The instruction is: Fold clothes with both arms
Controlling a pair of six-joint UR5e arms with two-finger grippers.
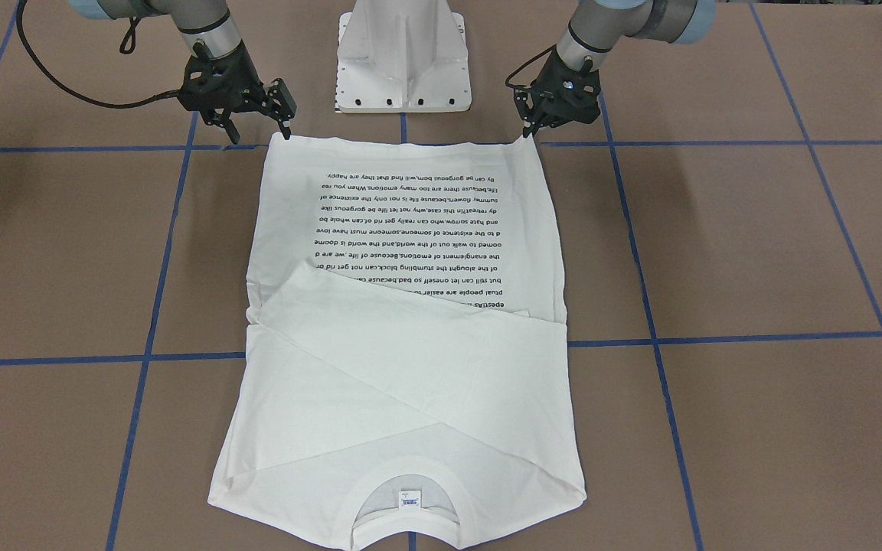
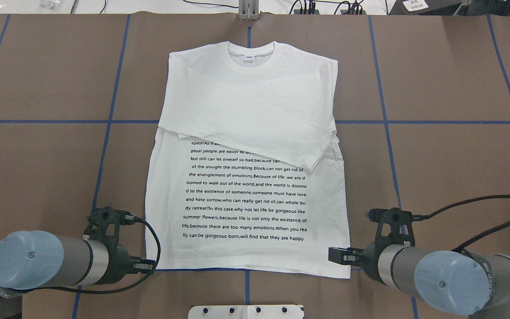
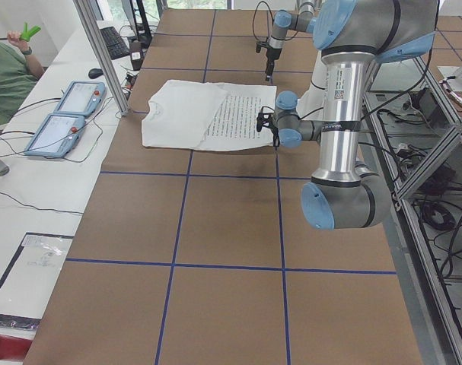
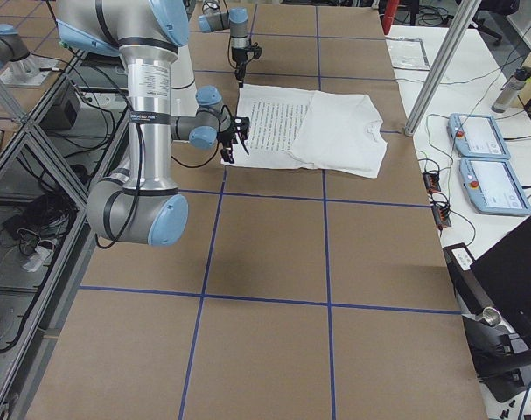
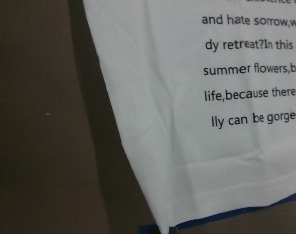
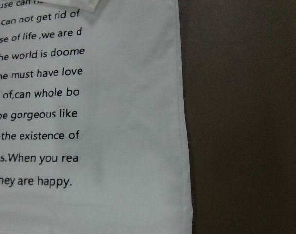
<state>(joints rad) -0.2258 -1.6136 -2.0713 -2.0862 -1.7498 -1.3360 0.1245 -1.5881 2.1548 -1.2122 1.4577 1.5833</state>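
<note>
1. Shirt position. The shirt (image 2: 246, 102) is lying flat on the counter (image 2: 450, 79), print side up, between the two arms. Its collar (image 2: 250, 68) is pointing away from the robot, with the neck label (image 2: 249, 57) showing inside it. Its hem is lying nearest the pedestal (image 1: 404, 61), along a blue tape line (image 5: 226, 217).

2. Shirt condition. Both sleeves are lying folded across the chest. The upper sleeve (image 2: 259, 133) is running diagonally from the robot's left down toward its right and is covering the top lines of the text block (image 2: 246, 199). The lower body and the hem are lying smooth and unfolded.

3. Left gripper (image 1: 530, 128). It is pointing down at the hem corner on the robot's left, with its tips at the cloth edge. In the left wrist view that corner is sitting at the bottom of the frame, with a dark fingertip just beside it. The fingers are pressed together, with the cloth caught between them.

4. Right gripper (image 1: 261, 138). It is reaching the hem corner on the robot's right. Its fingers are spread wide. One finger is just above the corner, and the other is hanging over bare counter outside the shirt. No cloth is lifting off the counter at this corner.

5. Surroundings. Two control tablets (image 3: 63, 118) are sitting on a white side bench beyond the collar end of the counter.
</note>
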